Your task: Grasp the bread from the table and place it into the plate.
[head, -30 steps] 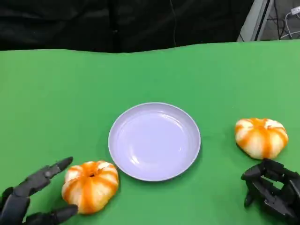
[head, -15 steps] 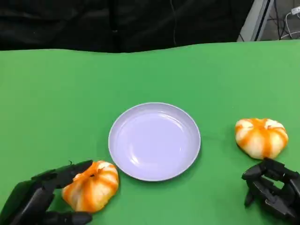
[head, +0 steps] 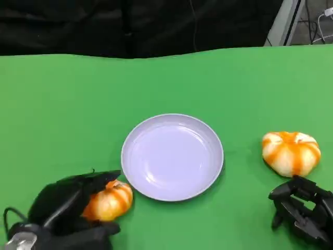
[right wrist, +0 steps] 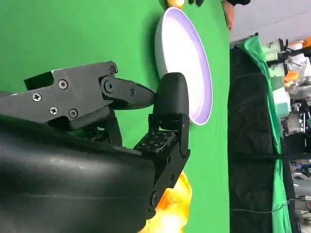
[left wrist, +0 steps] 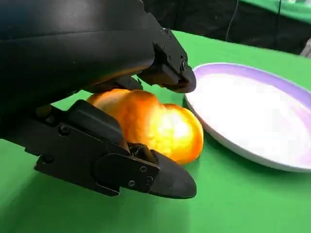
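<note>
The grasp step is in hand: the left hand (head: pixel 70 208) has its fingers (left wrist: pixel 146 170) open around the bread (head: pixel 108 200) on the counter (head: pixel 62 114), just beside the plate (head: pixel 172 157); next, I judge, close on it, lift it and carry it over the rim; the right hand (head: pixel 302 211) rests with curled fingers, holding nothing.

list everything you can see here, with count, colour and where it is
bread: 2, orange with white stripes; one at the near left beside the plate, between the fingers of the left hand; the other lying free to the right of the plate, just beyond the right hand
plate: 1, pale lilac, middle of the table, nothing in it
table: 1, green cover, under everything
backdrop: 1, black, behind the far edge of the table
left hand: 1, black, near left, fingers open around the near-left bread
right hand: 1, black, near right, fingers curled in, holding nothing
</note>
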Controlling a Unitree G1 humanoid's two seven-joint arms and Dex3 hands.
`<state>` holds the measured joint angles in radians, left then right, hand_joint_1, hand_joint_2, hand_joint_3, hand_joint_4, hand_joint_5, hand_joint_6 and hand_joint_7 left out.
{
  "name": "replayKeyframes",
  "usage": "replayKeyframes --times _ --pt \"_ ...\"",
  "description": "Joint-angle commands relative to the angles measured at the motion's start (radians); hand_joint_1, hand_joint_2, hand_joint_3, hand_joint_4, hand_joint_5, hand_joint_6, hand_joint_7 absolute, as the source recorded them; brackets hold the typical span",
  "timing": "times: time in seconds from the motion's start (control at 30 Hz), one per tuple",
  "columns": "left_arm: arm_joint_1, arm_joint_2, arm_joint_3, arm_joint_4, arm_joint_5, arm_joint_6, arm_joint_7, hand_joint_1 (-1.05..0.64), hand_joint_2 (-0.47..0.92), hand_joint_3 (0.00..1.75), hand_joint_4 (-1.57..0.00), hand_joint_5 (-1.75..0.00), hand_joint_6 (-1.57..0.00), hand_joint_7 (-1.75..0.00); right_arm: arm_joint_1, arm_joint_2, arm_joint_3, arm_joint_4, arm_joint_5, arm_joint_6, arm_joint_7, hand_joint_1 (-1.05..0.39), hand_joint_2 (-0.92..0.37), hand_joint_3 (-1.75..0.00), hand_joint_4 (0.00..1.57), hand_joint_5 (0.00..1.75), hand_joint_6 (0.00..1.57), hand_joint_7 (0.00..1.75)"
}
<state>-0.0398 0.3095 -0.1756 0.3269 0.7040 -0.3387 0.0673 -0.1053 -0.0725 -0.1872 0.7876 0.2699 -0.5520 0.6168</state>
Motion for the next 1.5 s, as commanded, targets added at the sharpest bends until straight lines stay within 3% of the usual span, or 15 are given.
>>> replayKeyframes --times 0.03,0.13,0.2,0.27,0.33,0.57,0.73,0.77,0.87,0.93,1.0,1.03,1.07,1.17,1.5 --pt "-0.029 0.015 -0.065 0.031 0.011 0.08 -0.052 -0.89 0.92 0.28 -0.52 -0.02 -0.47 -0.01 0.013 -0.003 -0.006 -0.022 0.011 0.005 -0.005 -0.24 -0.92 -0.49 0.59 1.75 0.7 1.17" --pt "-0.041 0.018 -0.093 0.046 -0.005 0.102 -0.069 -0.81 0.92 0.28 -0.55 -0.03 -0.49 -0.02 0.016 -0.002 -0.005 -0.028 0.01 0.01 -0.009 -0.23 -0.92 -0.49 0.59 1.75 0.7 1.17" --pt "-0.046 0.024 -0.111 0.052 -0.006 0.109 -0.071 -0.56 0.92 0.16 -0.57 -0.02 -0.51 -0.01 0.016 -0.003 -0.004 -0.029 0.006 0.007 -0.013 -0.24 -0.92 -0.49 0.59 1.75 0.7 1.17" --pt "-0.046 0.029 -0.121 0.053 -0.015 0.11 -0.071 -0.48 0.92 0.12 -0.58 -0.02 -0.51 -0.01 0.016 -0.003 -0.004 -0.03 0.006 0.007 -0.015 -0.24 -0.92 -0.49 0.59 1.75 0.7 1.17" --pt "-0.044 0.033 -0.127 0.051 -0.028 0.109 -0.072 -0.24 0.9 0.05 -0.61 -0.02 -0.54 -0.01 0.015 -0.003 -0.004 -0.03 0.007 0.007 -0.014 -0.24 -0.92 -0.49 0.59 1.75 0.7 1.17" --pt "-0.028 0.053 -0.135 0.01 -0.055 0.126 -0.075 -0.09 0.92 0.03 -0.7 -0.03 -0.59 -0.02 0.016 -0.005 -0.003 -0.033 0.006 0.012 -0.015 -0.24 -0.92 -0.48 0.59 1.73 0.7 1.16" --pt "0.003 0.047 -0.128 -0.047 -0.057 0.176 -0.059 -0.06 0.9 0.02 -0.78 -0.07 -0.75 -0.06 0.014 -0.004 -0.004 -0.029 0.01 0.007 -0.007 -0.24 -0.92 -0.48 0.59 1.75 0.7 1.17" --pt "0.006 0.044 -0.127 -0.052 -0.057 0.183 -0.051 -0.06 0.9 0.01 -0.73 -0.22 -0.78 -0.04 0.014 -0.003 -0.004 -0.027 0.01 0.006 -0.007 -0.24 -0.92 -0.48 0.59 1.75 0.7 1.17" --pt "0.018 0.033 -0.123 -0.067 -0.045 0.208 -0.009 -0.09 0.88 0.0 -0.39 -1.13 -0.88 -0.06 0.012 -0.004 -0.005 -0.023 0.011 0.005 -0.005 -0.23 -0.92 -0.48 0.59 1.75 0.7 1.17" --pt "0.026 0.025 -0.118 -0.076 -0.038 0.219 0.028 -0.11 0.87 0.0 -0.36 -1.32 -0.91 -0.12 0.01 -0.004 -0.005 -0.021 0.009 0.004 -0.006 -0.24 -0.92 -0.49 0.59 1.75 0.7 1.17" --pt "0.039 0.014 -0.111 -0.098 -0.023 0.238 0.074 -0.12 0.85 0.0 -0.44 -1.63 -0.64 -1.06 0.009 -0.004 -0.005 -0.019 0.009 0.005 -0.007 -0.24 -0.92 -0.49 0.59 1.75 0.7 1.17" --pt "0.047 0.01 -0.108 -0.114 -0.016 0.25 0.09 -0.11 0.85 0.0 -0.49 -1.7 -0.53 -1.38 0.01 -0.004 -0.005 -0.022 0.009 0.008 -0.008 -0.24 -0.92 -0.49 0.59 1.75 0.7 1.17" --pt "0.053 0.008 -0.106 -0.126 -0.012 0.258 0.101 -0.11 0.84 0.0 -0.53 -1.72 -0.5 -1.5 0.011 -0.004 -0.005 -0.024 0.009 0.009 -0.01 -0.24 -0.92 -0.48 0.59 1.75 0.7 1.17" --pt "0.065 0.007 -0.101 -0.153 -0.001 0.269 0.13 -0.1 0.83 0.0 -0.58 -1.74 -0.47 -1.64 0.009 -0.004 -0.005 -0.018 0.006 0.006 -0.012 -0.25 -0.92 -0.48 0.59 1.75 0.71 1.16" --pt "0.115 0.013 -0.052 -0.302 0.044 0.318 0.197 -0.12 0.83 0.0 -0.57 -1.75 -0.42 -1.69 0.01 0.0 -0.001 -0.023 0.006 0.007 -0.013 -0.24 -0.92 -0.48 0.59 1.75 0.7 1.16"
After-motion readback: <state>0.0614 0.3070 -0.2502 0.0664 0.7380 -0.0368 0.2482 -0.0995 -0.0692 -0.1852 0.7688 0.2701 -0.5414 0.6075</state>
